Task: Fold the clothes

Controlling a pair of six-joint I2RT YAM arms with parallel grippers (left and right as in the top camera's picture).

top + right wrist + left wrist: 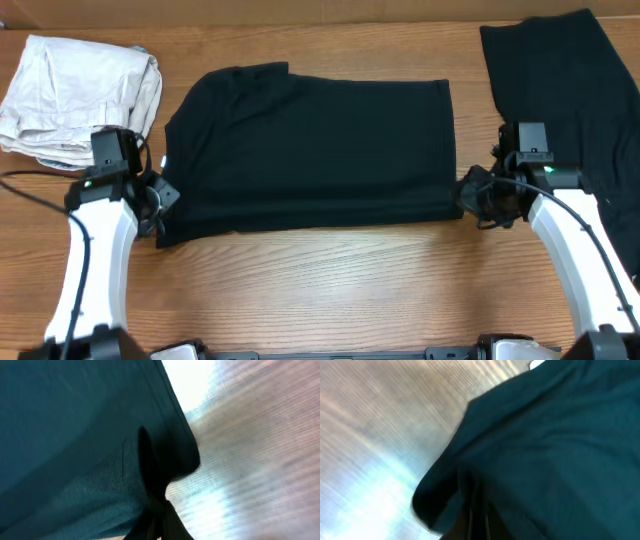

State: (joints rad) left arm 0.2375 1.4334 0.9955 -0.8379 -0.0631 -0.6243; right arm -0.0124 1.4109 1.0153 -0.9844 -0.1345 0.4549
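The left fingers [158, 203] and right fingers [470, 192] each pinch closed on a near corner of the black T-shirt [310, 150].

I see the black T-shirt [310, 150] across the middle of my overhead view, its near edge held up off the bench, folded into a wide rectangle, with a short sleeve poking out at its far left corner. A small white neck tag [165, 162] peeks out at its left edge. Both near corners look bunched. A second black garment [570, 80] lies spread at the far right, apart from it.
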